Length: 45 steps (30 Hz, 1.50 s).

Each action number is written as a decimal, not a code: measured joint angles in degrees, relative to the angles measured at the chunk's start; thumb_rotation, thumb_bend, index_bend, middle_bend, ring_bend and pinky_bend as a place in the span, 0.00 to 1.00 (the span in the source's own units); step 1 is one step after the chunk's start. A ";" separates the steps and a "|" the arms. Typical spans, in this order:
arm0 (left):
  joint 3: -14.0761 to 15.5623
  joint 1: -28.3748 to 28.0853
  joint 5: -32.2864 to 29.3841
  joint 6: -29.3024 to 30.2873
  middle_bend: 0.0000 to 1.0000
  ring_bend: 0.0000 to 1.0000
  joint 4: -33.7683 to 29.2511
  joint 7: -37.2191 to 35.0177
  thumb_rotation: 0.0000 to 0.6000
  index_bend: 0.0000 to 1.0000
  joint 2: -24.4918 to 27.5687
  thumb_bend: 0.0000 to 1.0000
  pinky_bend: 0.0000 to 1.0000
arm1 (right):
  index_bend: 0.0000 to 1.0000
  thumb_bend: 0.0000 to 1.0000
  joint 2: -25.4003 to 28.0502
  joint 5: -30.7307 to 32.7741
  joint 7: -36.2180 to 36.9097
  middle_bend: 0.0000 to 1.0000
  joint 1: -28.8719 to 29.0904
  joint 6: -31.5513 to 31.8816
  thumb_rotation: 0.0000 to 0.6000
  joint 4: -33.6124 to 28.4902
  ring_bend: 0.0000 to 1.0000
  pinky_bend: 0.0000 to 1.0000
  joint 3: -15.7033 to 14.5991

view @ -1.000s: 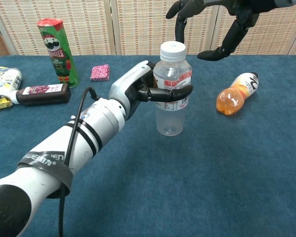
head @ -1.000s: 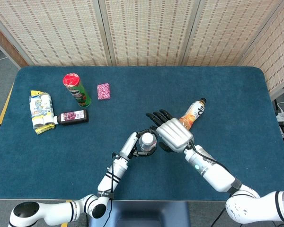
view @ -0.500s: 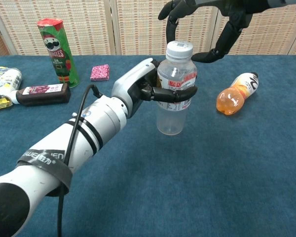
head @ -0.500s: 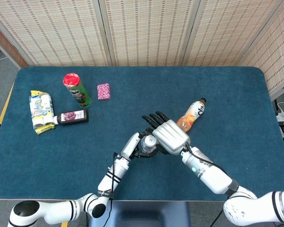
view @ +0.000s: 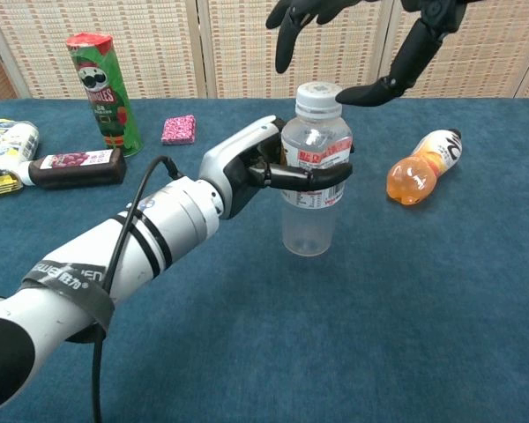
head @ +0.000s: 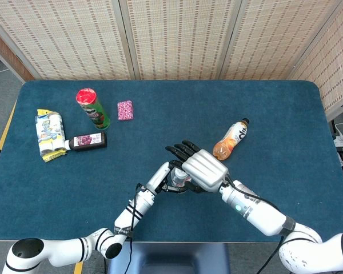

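Since a second ago your right hand (view: 361, 40) has slid in over the water bottle (view: 313, 185), fingers spread, thumb beside the white cap (view: 316, 97). Your left hand (view: 251, 163) wraps the bottle upright above the blue table (view: 441, 300). You look set to uncap: lower and pinch the cap squarely.
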 measured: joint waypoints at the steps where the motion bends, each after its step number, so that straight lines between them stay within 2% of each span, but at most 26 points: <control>1: 0.06 -0.05 -0.03 -0.09 0.92 0.53 0.38 -0.23 1.00 0.75 -0.04 0.90 0.32 | 0.25 0.32 0.41 -1.13 1.16 0.00 -0.48 -0.06 1.00 -0.01 0.00 0.00 0.13; 8: 0.29 -0.38 -0.04 0.16 0.92 0.53 1.94 -1.06 1.00 0.75 -0.42 0.90 0.33 | 0.23 0.32 2.04 -5.68 6.01 0.00 -3.12 0.30 1.00 2.28 0.00 0.00 0.54; 13: 0.18 -0.66 0.18 0.81 0.92 0.54 1.03 -0.16 1.00 0.75 -0.42 0.89 0.33 | 0.22 0.32 2.06 -3.57 5.82 0.00 -3.00 -1.29 1.00 4.68 0.00 0.00 -0.09; 20: 0.06 -0.91 -0.70 0.52 0.92 0.54 0.92 0.97 1.00 0.75 -0.36 0.89 0.32 | 0.24 0.32 2.26 -1.91 4.72 0.00 -1.70 -4.23 1.00 4.44 0.00 0.00 -1.06; 33: 0.28 -1.34 -0.75 0.60 0.92 0.54 0.83 1.83 1.00 0.75 -0.46 0.89 0.33 | 0.25 0.32 3.16 -0.08 1.64 0.00 -0.76 -3.91 1.00 2.99 0.00 0.00 -2.05; 45: 1.01 -1.80 0.09 0.60 0.92 0.54 1.00 2.05 1.00 0.75 -0.61 0.89 0.33 | 0.26 0.32 2.83 0.82 1.96 0.00 0.44 -4.85 1.00 2.44 0.00 0.00 -1.93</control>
